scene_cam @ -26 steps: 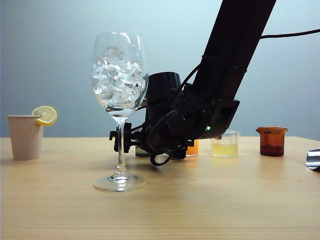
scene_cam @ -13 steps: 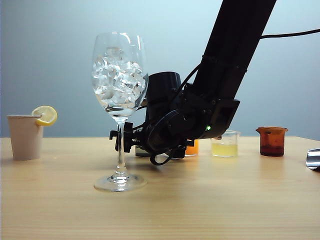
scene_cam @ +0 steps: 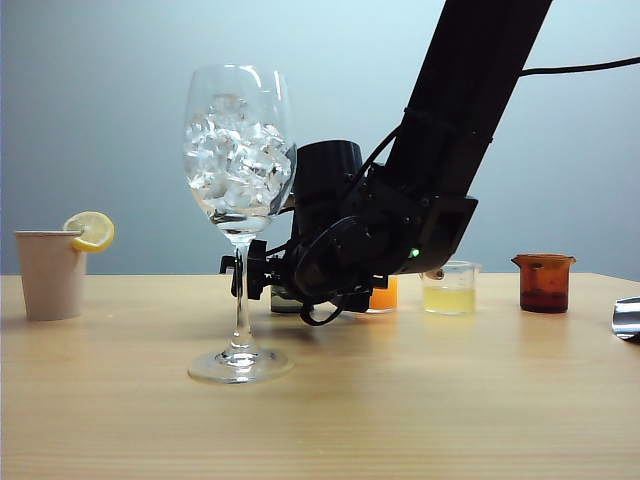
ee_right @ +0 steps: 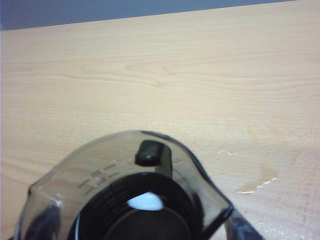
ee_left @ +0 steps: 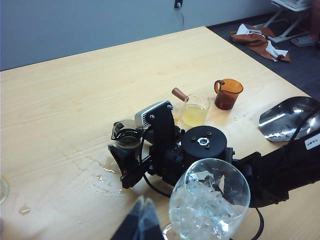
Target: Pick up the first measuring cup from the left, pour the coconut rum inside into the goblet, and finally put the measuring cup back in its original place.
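Fingers (ee_right: 241, 226) of the right gripper (ee_right: 142, 222) stand on either side of the first measuring cup (ee_right: 125, 170). The right wrist view shows only their blurred edges at the cup's flanks. Cannot tell whether they press on the wall or stand just clear.

Change over the last second (exterior view): the right wrist assembly sits very slightly higher. The goblet (scene_cam: 240, 160), the orange cup (scene_cam: 386, 294), the pale yellow cup (scene_cam: 450, 288) and the amber cup (scene_cam: 543, 283) have not moved.

Reading: a grip is either being taken or being let go at the cup's place in the row. The cup appears to rest on the surface (scene_cam: 450, 400), behind the goblet's stem and well below its rim. Wet streaks (ee_left: 100, 175) lie on the surface just beside it, so some liquid has been spilled. How much coconut rum is in the cup, I cannot tell.

View differences:
- The exterior view hides nearly all of the cup behind the gripper body. Only a dark sliver shows.
- The left wrist view shows the cup upright at the end of the row, with the gripper reaching round it.
- It also shows the left gripper (ee_left: 141, 222) above the goblet's near side, blades together and carrying nothing.
- The right wrist view alone shows the cup's graduations and spout.
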